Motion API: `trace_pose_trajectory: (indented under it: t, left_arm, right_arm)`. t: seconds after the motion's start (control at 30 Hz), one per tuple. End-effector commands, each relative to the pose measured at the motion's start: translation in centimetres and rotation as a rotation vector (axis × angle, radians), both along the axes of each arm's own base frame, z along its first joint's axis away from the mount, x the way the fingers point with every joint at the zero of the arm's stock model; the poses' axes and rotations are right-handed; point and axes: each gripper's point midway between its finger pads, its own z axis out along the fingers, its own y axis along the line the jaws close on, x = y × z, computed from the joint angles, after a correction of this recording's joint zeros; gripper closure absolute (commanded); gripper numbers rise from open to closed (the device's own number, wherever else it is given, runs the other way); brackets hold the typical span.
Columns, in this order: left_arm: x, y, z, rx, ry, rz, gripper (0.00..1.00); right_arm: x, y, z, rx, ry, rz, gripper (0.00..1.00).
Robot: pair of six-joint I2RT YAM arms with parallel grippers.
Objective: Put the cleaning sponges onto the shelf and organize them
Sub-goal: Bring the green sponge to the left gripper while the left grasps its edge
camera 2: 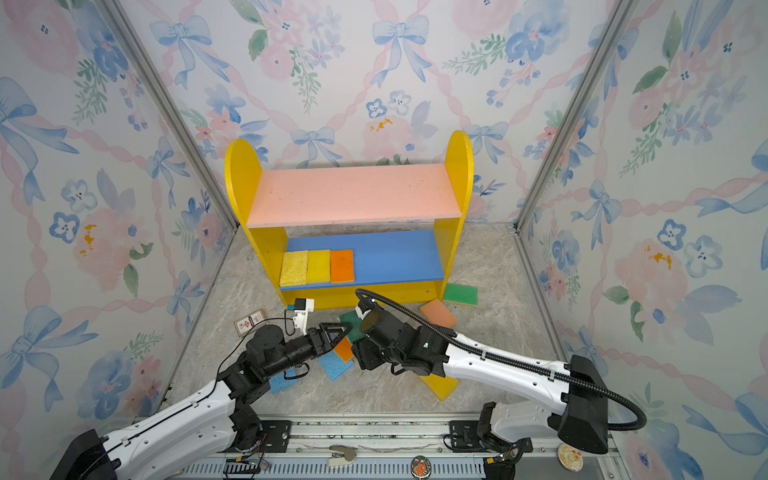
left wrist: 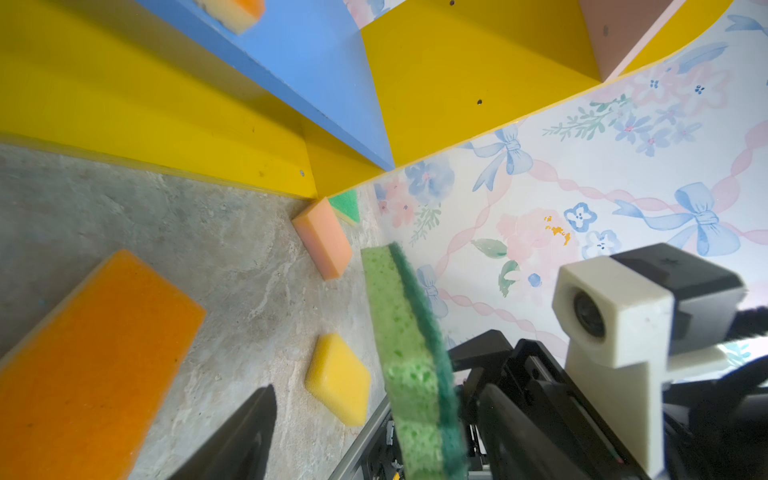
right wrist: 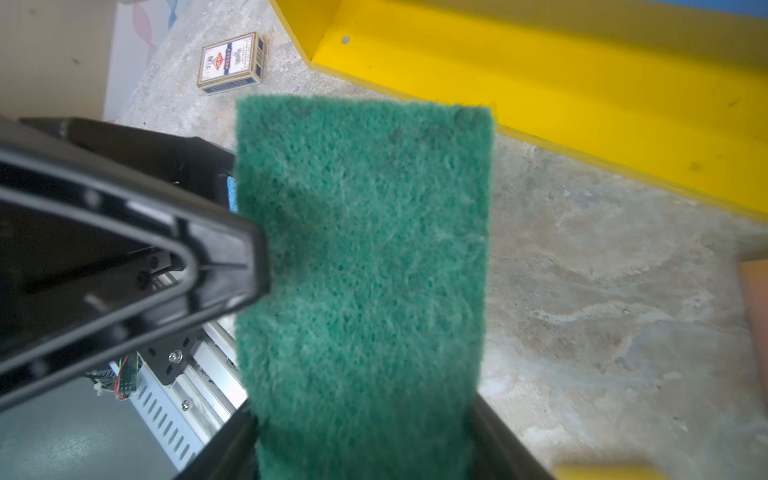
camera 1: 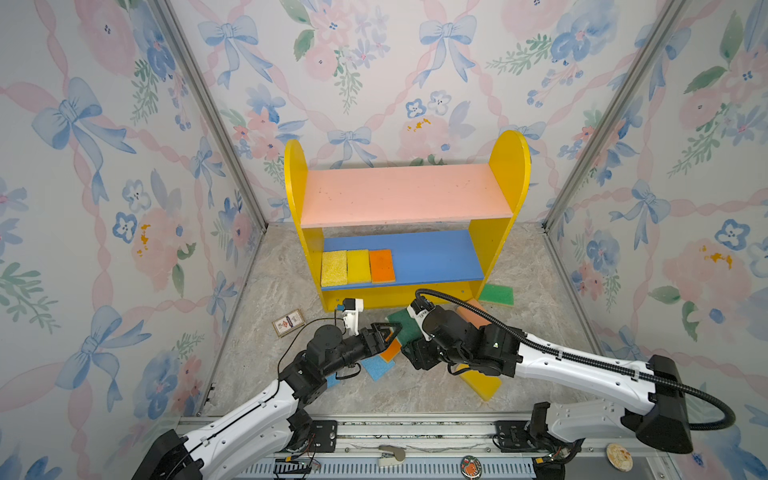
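My right gripper (right wrist: 365, 411) is shut on a green sponge with a dark green scouring face (right wrist: 361, 249), held on edge above the floor in front of the shelf (camera 1: 405, 193). My left gripper (left wrist: 376, 392) stands open around that same sponge (left wrist: 411, 365), with a gap between one finger (left wrist: 249, 432) and the foam. On the blue lower board (camera 1: 436, 253) three sponges lie side by side: rough yellow (camera 1: 333, 268), yellow (camera 1: 358, 266) and orange (camera 1: 381, 266). The pink upper board is bare. On the floor lie green (camera 1: 496, 294), peach (camera 2: 438, 311), orange (left wrist: 91, 365), light blue (camera 1: 378, 368) and yellow (camera 1: 482, 384) sponges.
A small printed card box (camera 1: 288, 322) lies on the floor left of the shelf's foot. Flowered walls close in both sides and the back. A metal rail (camera 1: 415, 432) runs along the front edge. Both arms cross over the loose sponges at mid-floor.
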Motion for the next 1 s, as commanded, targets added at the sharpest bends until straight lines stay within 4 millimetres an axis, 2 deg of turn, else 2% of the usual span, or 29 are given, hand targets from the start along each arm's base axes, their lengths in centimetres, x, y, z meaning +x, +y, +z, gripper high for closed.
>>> trace_pose_trajectory:
  t: [0.0, 0.07, 0.13, 0.17, 0.27, 0.43, 0.6, 0.73, 0.83, 0.97]
  left_arm:
    - [0.2, -0.2, 0.6, -0.034, -0.023, 0.005, 0.37]
    - [0.2, -0.2, 0.8, -0.039, -0.028, 0.005, 0.49]
    - [0.1, -0.2, 1.1, -0.048, -0.04, 0.0, 0.72]
    - [0.0, -0.2, 1.2, -0.05, -0.047, -0.001, 0.8]
    - [-0.2, 0.1, 1.6, -0.057, -0.065, -0.015, 0.89]
    - [-0.3, 1.3, 2.7, -0.093, -0.089, -0.05, 0.91]
    - [-0.3, 2.5, 5.6, -0.157, -0.145, -0.081, 0.91]
    - [-0.7, 2.2, 7.4, -0.184, -0.169, -0.116, 0.91]
    - [-0.9, 2.1, 7.8, -0.203, -0.169, -0.129, 0.91]
    - [-1.0, 2.1, 7.9, -0.212, -0.17, -0.131, 0.91]
  right_arm:
    - [-0.3, 1.8, 1.0, 0.038, -0.006, 0.048, 0.34]
    - [-0.5, 2.2, 1.0, 0.044, 0.003, 0.062, 0.34]
    - [-0.7, 2.4, 0.9, 0.052, 0.01, 0.074, 0.3]
    - [-0.8, 2.5, 0.9, 0.059, 0.017, 0.083, 0.27]
    - [-1.0, 2.0, 1.1, 0.086, 0.051, 0.098, 0.09]
    - [-0.5, -0.2, 3.3, 0.265, 0.125, 0.093, 0.03]
    - [-0.5, -1.2, 5.1, 0.434, 0.203, 0.126, 0.05]
    - [-0.7, -1.0, 5.9, 0.521, 0.239, 0.133, 0.12]
    - [-1.0, -0.2, 6.3, 0.56, 0.253, 0.164, 0.17]
    - [-0.8, 0.5, 5.7, 0.559, 0.271, 0.163, 0.25]
